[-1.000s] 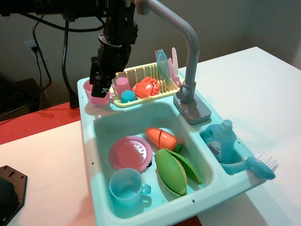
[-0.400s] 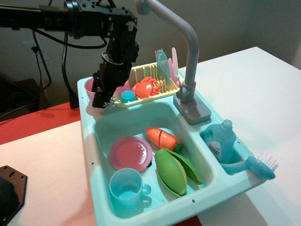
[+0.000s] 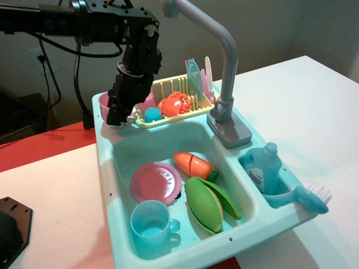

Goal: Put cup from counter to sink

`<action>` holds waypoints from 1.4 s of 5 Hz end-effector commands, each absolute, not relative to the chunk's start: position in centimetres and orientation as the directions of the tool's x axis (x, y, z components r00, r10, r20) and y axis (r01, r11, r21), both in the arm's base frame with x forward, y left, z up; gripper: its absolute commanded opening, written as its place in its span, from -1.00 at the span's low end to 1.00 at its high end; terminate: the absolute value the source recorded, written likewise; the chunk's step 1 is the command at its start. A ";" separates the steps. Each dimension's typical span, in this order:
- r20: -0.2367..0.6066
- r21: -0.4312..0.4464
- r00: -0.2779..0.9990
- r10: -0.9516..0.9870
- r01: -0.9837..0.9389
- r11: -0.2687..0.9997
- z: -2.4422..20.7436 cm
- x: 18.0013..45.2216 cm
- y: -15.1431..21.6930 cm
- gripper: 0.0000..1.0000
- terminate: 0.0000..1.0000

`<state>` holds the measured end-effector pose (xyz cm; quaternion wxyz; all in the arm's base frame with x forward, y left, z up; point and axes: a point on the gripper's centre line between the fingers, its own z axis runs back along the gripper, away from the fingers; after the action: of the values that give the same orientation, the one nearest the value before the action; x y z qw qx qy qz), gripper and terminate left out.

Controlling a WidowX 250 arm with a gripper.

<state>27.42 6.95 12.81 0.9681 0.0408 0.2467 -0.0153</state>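
- Gripper [image 3: 115,116] sits at the back-left corner of the sink unit, tilted, black arm coming in from upper left.
- Cup [image 3: 104,106] is on the counter [image 3: 104,138] at that same corner, mostly hidden behind the gripper; only its pink left rim and wall show.
- Gripper is right at the cup, overlapping it from the front right. Can't tell if the fingers are apart, together, or clamped on the cup: blocked by the gripper body.
- Cup is upright as far as the visible rim shows; handle not visible.
- Sink [image 3: 122,150] is just in front of the cup, below the gripper.
- In the sink: pink plate [image 3: 156,181], blue mug [image 3: 151,222], orange carrot [image 3: 192,164], green corn [image 3: 205,203].
- Yellow rack [image 3: 168,96] is just right of the gripper, holding a pink tumbler [image 3: 147,101], a red crab [image 3: 174,104] and upright plates.
- Grey faucet [image 3: 222,73] stands at the sink's back right.
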 end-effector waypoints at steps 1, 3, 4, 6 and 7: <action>-0.376 0.108 0.927 -0.002 0.047 0.993 16.4 28.0 6.9 -1.00 -1.00; -0.289 0.122 0.949 -0.128 0.169 0.978 20.3 33.4 1.3 -1.00 -1.00; -0.298 0.080 0.941 -0.161 0.193 0.978 19.1 34.0 -1.5 -1.00 -1.00; -0.329 0.063 0.927 -0.181 0.213 0.975 15.2 33.4 -4.9 -1.00 -1.00; -0.312 0.088 0.940 -0.140 0.175 0.981 13.2 32.9 -4.5 -1.00 -1.00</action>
<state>31.98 -4.48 9.99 0.9749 0.0599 0.1989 -0.0795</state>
